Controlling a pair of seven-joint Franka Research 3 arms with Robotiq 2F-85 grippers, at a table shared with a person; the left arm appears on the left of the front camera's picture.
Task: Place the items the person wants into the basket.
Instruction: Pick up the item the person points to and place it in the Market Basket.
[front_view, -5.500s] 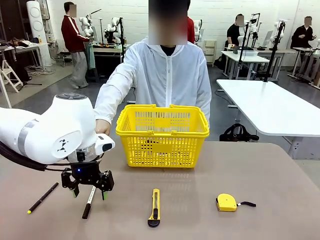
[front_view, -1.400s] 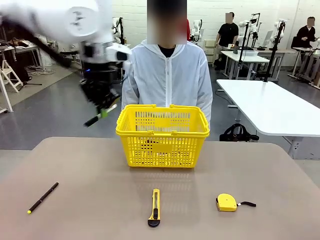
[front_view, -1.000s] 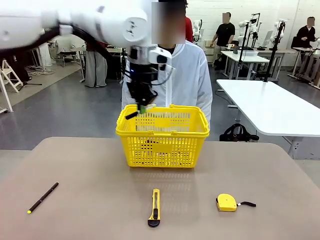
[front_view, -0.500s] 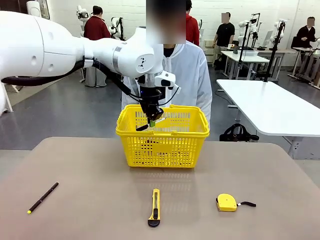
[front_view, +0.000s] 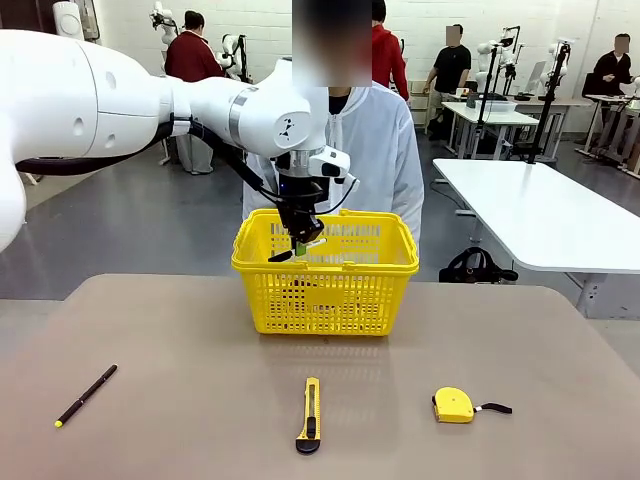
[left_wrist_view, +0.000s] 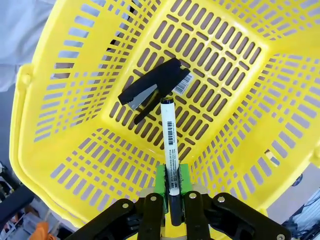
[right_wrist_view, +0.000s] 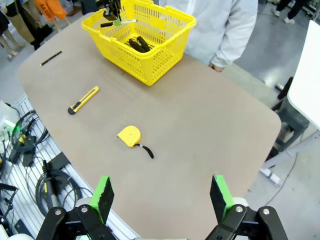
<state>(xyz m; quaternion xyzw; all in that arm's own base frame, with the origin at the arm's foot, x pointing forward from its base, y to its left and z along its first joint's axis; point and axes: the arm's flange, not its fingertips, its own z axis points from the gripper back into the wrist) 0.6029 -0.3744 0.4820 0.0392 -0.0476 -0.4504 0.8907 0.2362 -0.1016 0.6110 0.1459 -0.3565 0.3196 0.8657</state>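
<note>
My left gripper (front_view: 301, 240) is shut on the white marker pen (front_view: 296, 250) and holds it level just above the open top of the yellow basket (front_view: 325, 268). In the left wrist view the marker (left_wrist_view: 169, 145) sticks out from between the green pads over the basket floor (left_wrist_view: 75, 100). The yellow-and-black utility knife (front_view: 310, 414) lies on the table in front of the basket. Behind the basket stands the person in the white jacket (front_view: 335, 150). My right gripper (right_wrist_view: 161, 195) hangs open high above the table, far from the knife (right_wrist_view: 83, 100).
A black stapler-like object (left_wrist_view: 152, 90) lies on the basket floor. A round yellow tape measure (front_view: 453, 405) sits at the front right of the table. A thin black pen (front_view: 86, 395) lies at the front left. Other tables stand behind to the right.
My left gripper picked the marker up from the table's front left, carried it up and across, and has now sunk slightly toward the basket's opening.
</note>
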